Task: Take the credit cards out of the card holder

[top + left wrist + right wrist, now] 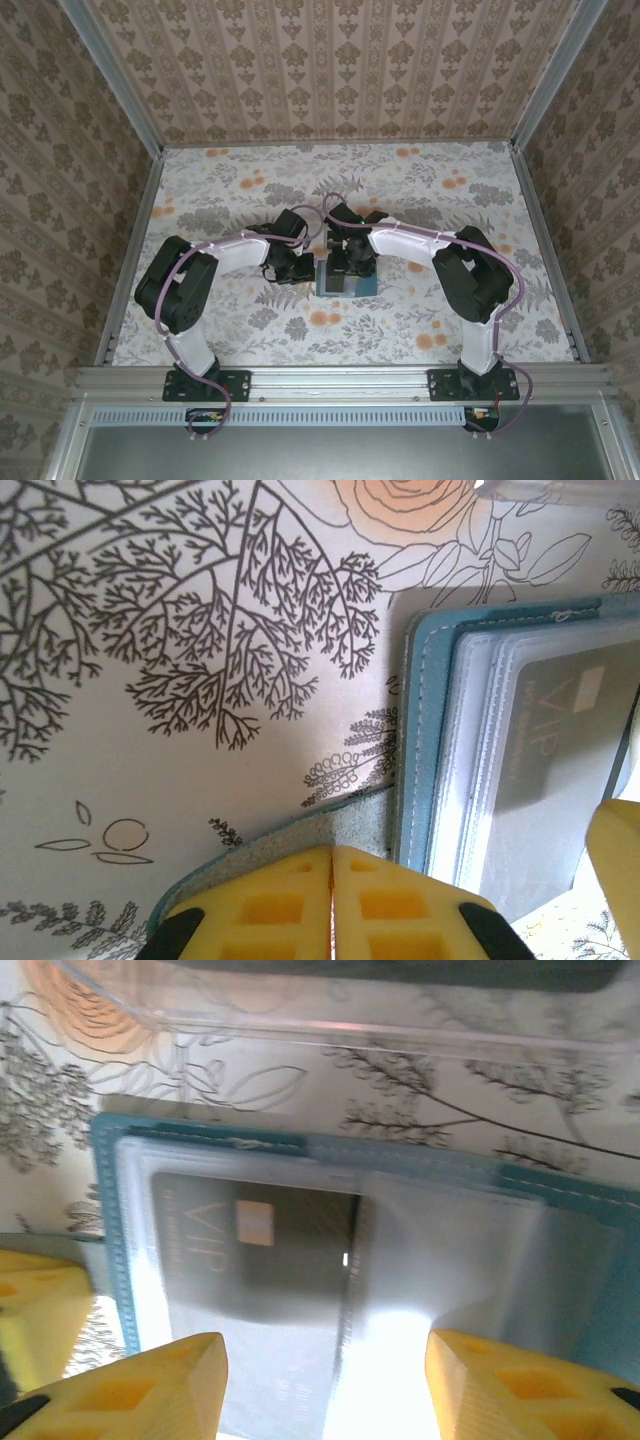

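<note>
Left gripper [332, 865]: at the bottom of the left wrist view, its yellow fingers [270, 905] are pressed together with no gap. The tips sit at the grey-blue face of an opened cover flap; whether they touch it cannot be told.
Right gripper [322, 1345]: spread wide, one yellow finger [140, 1390] at lower left and the other at lower right, nothing between them. It hangs over the clear sleeves.
Card holder [348, 283]: teal, lying open on the table between the two wrists, at the centre of the top view. Its stitched edge [425, 730] frames a stack of clear pockets.
Credit card [290, 1250]: dark, marked "VIP" with a pale chip, lying inside a clear pocket.
Clear plastic box [350, 1020]: just beyond the holder, along the upper edge of the right wrist view.
Table [250, 190]: a floral cloth, grey leaves and orange blooms.
</note>
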Robot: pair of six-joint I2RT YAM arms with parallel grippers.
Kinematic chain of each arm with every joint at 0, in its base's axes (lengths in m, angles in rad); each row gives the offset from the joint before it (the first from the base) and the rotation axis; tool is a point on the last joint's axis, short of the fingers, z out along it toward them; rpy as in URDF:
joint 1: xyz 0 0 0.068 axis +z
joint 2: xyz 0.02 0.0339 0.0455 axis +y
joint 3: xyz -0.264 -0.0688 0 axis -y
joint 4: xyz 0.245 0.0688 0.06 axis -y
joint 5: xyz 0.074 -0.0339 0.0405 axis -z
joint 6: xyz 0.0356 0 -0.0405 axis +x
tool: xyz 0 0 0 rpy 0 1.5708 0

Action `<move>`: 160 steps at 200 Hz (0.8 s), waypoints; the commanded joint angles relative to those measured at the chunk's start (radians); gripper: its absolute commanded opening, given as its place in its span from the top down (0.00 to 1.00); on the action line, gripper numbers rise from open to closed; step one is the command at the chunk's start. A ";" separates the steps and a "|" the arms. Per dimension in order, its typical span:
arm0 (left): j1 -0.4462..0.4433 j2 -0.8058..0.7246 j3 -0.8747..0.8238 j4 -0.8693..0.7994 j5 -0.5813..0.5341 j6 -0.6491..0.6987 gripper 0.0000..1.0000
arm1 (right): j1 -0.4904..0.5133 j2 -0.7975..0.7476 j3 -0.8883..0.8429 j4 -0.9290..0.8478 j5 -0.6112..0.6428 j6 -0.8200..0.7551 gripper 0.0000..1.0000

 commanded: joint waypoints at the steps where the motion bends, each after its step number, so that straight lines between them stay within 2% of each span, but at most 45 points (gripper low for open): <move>1: 0.002 0.004 -0.023 -0.026 -0.004 0.009 0.90 | 0.009 -0.050 0.026 -0.128 0.120 -0.028 0.42; 54: 0.001 0.005 -0.005 -0.040 -0.007 0.010 0.90 | 0.009 -0.096 0.008 -0.156 0.155 -0.040 0.45; 68: 0.001 0.005 0.003 -0.046 -0.009 0.010 0.90 | 0.009 -0.103 0.001 -0.152 0.155 -0.041 0.50; 104: -0.006 -0.005 0.032 -0.069 -0.012 0.010 0.90 | 0.006 -0.109 -0.012 -0.130 0.134 -0.048 0.71; 140: -0.023 -0.017 0.082 -0.099 -0.019 0.007 0.90 | 0.001 -0.102 -0.020 -0.142 0.167 -0.064 0.77; 160: -0.036 -0.015 0.107 -0.108 -0.018 0.001 0.90 | -0.002 -0.100 -0.029 -0.151 0.198 -0.073 0.76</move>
